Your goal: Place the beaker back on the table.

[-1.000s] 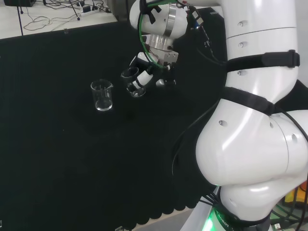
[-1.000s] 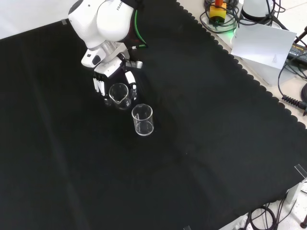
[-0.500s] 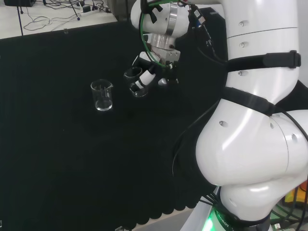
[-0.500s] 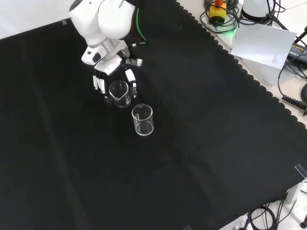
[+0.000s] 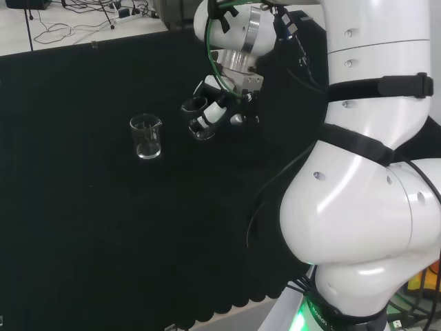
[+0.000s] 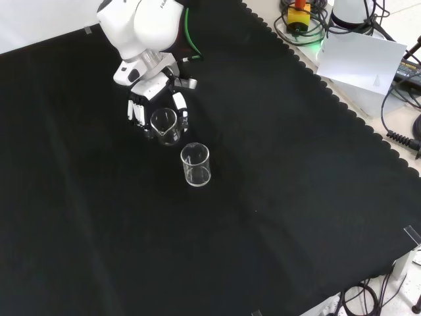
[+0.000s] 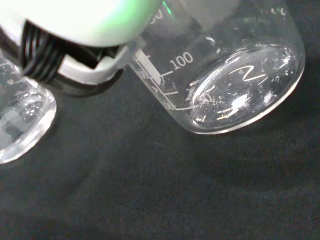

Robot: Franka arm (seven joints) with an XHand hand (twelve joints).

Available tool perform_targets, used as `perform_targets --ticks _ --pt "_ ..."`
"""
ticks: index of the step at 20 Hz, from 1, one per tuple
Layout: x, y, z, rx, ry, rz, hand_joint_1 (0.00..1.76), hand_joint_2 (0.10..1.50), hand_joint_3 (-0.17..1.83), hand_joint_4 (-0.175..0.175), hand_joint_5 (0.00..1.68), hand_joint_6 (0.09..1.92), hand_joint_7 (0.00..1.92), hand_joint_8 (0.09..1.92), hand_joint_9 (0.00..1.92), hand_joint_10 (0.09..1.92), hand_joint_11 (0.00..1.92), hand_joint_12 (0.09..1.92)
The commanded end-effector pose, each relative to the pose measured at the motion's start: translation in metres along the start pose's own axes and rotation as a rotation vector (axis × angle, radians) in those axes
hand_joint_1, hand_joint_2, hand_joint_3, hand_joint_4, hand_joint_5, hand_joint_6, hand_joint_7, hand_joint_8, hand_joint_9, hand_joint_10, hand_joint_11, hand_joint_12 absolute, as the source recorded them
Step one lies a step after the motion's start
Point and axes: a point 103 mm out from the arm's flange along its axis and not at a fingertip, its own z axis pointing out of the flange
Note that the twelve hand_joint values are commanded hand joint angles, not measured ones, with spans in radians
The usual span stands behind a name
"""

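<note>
the beaker (image 6: 165, 126) in the hand (image 6: 141, 108) is a small, clear cylinder with a pouring spout at its rim and white graduation marks printed down its side. in the wrist view its round, flat base (image 7: 240, 92) shows close up, glossy and catching bright glints, tilted over the dark cloth, and nothing can be seen inside it. the hand's black and white fingers (image 6: 179, 105) are curled round the beaker's wall on both sides, clamped on it. in the front view it sits under the white arm link, toward the upper left of the table (image 6: 276, 197); whether its base touches the cloth i cannot tell.

two beakers show in all. the second beaker (image 6: 195, 164) is of the same clear make, upright and free on the cloth, with its spout and thin rim plainly visible in the head view (image 5: 146, 136). in the front view it stands just below and to the right of the held one, near it but apart; in the head view it stands to the left of the hand (image 5: 210, 110). in the wrist view its rounded bottom edge (image 7: 22, 122) rests on the cloth.

the table is covered with one black cloth (image 5: 103, 227) of a fine woven, matte texture, with a scalloped edge along its border in the front view.
</note>
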Motion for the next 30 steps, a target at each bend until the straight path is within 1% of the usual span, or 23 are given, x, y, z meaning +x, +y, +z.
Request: perform_targets --ticks 1,4,8,10,11,12,13,14,15,16,18,22,27,30 --pt "0.003 -0.003 0.006 -0.038 0.042 0.002 1.13 0.73 0.55 0.114 1.23 0.71 1.1 0.68 1.13 0.46 0.78 1.16" --pt "0.004 -0.004 0.009 -0.058 0.062 0.008 1.13 0.73 0.55 0.119 1.23 0.71 1.09 0.68 1.12 0.46 0.78 1.16" --pt "0.007 -0.006 0.011 -0.086 0.061 0.01 1.13 0.72 0.55 0.124 1.23 0.7 1.07 0.67 1.12 0.46 0.79 1.16" --pt "0.007 -0.006 0.012 -0.087 0.062 0.01 1.11 0.76 0.5 0.135 1.2 0.74 1.03 0.67 1.08 0.45 0.76 1.17" --pt "0.008 -0.006 0.012 -0.085 0.057 0.008 1.1 0.8 0.44 0.145 1.17 0.77 0.98 0.67 1.04 0.45 0.7 1.2" --pt "0.008 -0.006 0.013 -0.078 0.055 0.006 1.09 0.77 0.44 0.094 1.05 0.81 0.91 0.68 0.96 0.46 0.63 1.24" --pt "0.008 -0.006 0.013 -0.077 0.053 0.005 1.08 0.71 0.49 0.045 0.94 0.84 0.84 0.7 0.88 0.49 0.55 1.27" --pt "0.008 -0.005 0.013 -0.074 0.052 0.004 1.07 0.66 0.55 0.011 0.84 0.87 0.77 0.71 0.8 0.53 0.48 1.29" --pt "0.009 -0.005 0.013 -0.077 0.049 0.007 1.07 0.62 0.61 -0.009 0.77 0.88 0.71 0.73 0.74 0.56 0.42 1.32" --pt "0.009 -0.005 0.013 -0.082 0.045 0.012 1.06 0.59 0.64 -0.021 0.72 0.89 0.67 0.74 0.68 0.59 0.38 1.33" --pt "0.01 -0.006 0.014 -0.098 0.046 0.028 1.06 0.56 0.68 -0.031 0.66 0.9 0.61 0.74 0.62 0.61 0.32 1.34" --pt "0.013 -0.004 0.015 -0.08 0.026 0.032 1.05 0.55 0.69 -0.037 0.62 0.89 0.56 0.74 0.57 0.63 0.28 1.35" --pt "0.017 -0.003 0.009 -0.082 0.021 0.027 1.03 0.55 0.69 -0.044 0.57 0.87 0.54 0.74 0.56 0.64 0.25 1.36" --pt "0.021 -0.003 0.003 -0.099 0.025 0.019 1.02 0.54 0.68 -0.052 0.49 0.81 0.51 0.74 0.54 0.64 0.23 1.37"
